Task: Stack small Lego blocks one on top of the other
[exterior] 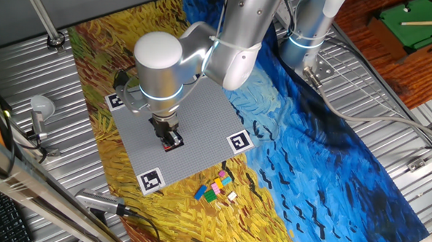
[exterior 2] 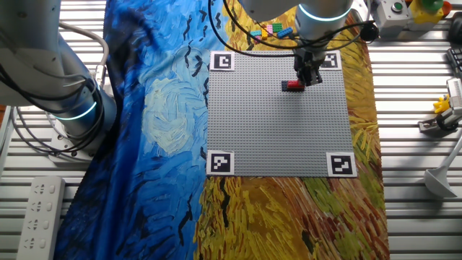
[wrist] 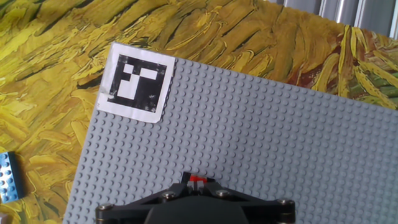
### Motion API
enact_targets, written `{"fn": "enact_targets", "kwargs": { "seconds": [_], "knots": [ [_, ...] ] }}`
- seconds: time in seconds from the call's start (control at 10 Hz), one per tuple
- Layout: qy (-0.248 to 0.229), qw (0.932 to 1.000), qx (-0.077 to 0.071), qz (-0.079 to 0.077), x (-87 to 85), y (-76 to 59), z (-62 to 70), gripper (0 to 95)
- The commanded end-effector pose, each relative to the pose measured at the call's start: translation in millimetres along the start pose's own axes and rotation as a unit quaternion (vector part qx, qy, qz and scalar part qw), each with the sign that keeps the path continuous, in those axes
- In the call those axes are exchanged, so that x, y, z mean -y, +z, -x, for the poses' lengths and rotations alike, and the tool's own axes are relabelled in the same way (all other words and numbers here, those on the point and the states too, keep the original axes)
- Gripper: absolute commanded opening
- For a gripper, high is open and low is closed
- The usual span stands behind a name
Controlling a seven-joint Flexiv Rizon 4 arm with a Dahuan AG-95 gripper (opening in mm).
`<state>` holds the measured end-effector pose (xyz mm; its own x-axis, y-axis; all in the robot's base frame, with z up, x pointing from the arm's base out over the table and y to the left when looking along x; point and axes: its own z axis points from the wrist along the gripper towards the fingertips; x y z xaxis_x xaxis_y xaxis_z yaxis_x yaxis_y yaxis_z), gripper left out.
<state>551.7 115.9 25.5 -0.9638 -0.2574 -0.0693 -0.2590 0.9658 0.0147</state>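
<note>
A red small Lego block (exterior: 173, 142) lies on the grey studded baseplate (exterior: 201, 120), near its edge that faces the loose blocks. It also shows in the other fixed view (exterior 2: 291, 85). My gripper (exterior: 169, 133) points straight down, its tips right at the block. In the hand view the gripper (wrist: 198, 181) has its fingers pressed together, and a sliver of the red block (wrist: 199, 178) shows just past the tips. Several loose small blocks (exterior: 217, 187), yellow, green, pink, blue and white, lie on the cloth beside the plate. No tan-orange block can be made out.
Black-and-white markers (exterior: 240, 142) sit at the baseplate's corners. A blue block (wrist: 7, 177) lies on the yellow cloth off the plate's edge. My own base (exterior 2: 68, 108) stands beside the painted cloth. Metal rods and tools (exterior: 99, 202) lie on the table's ribbed rim.
</note>
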Motion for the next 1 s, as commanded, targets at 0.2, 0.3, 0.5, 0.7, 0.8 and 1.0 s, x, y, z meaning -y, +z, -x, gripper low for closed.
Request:
{"fn": "enact_targets", "kwargs": {
  "seconds": [0.2, 0.3, 0.5, 0.7, 0.8, 1.0],
  "knots": [
    [-0.001, 1.0, 0.0, -0.001, 0.3, 4.5, -1.0, 0.0],
    [-0.002, 1.0, -0.003, -0.001, 0.2, 3.6, -0.8, 0.0],
    [-0.004, 1.0, -0.006, -0.001, -0.7, -1.4, 0.0, 0.0],
    [-0.008, 0.9999, -0.01, -0.001, -1.6, -7.1, 0.3, 0.0],
    [-0.01, 0.9999, -0.011, -0.001, -2.0, -9.2, 0.4, 0.0],
    [-0.013, 0.9998, -0.013, 0.0, -3.0, -14.9, 0.3, 0.0]
  ]
}}
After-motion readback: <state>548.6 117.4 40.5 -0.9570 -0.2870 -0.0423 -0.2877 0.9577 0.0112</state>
